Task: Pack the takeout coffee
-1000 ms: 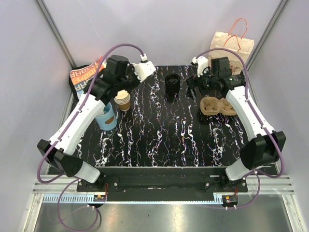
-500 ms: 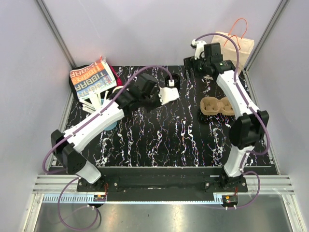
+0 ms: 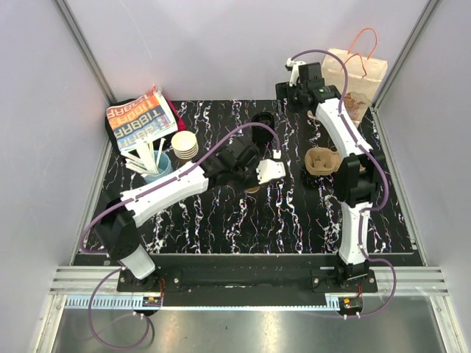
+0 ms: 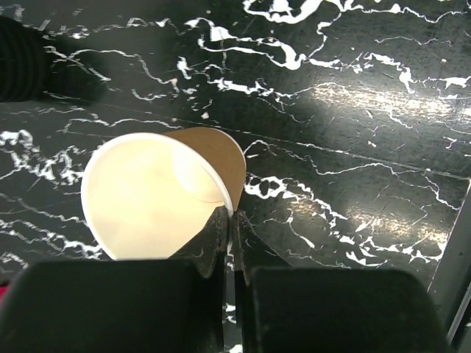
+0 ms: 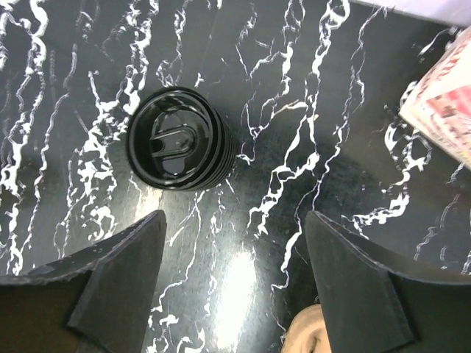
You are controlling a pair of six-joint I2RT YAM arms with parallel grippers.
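Left gripper (image 4: 229,220) pinches shut on the white rim of a lidless brown paper cup (image 4: 147,198) at the middle of the black marbled table (image 4: 353,147), well apart from other items. Right gripper (image 5: 234,220) hangs wide and empty above the stack of black lids (image 5: 176,147) near the far edge, with the cup tray (image 3: 321,160) nearby.

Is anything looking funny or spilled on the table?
Nothing is spilled. One oddity: the left gripper pinches a lidless, empty paper cup by its rim at mid-table, away from the cup stack.
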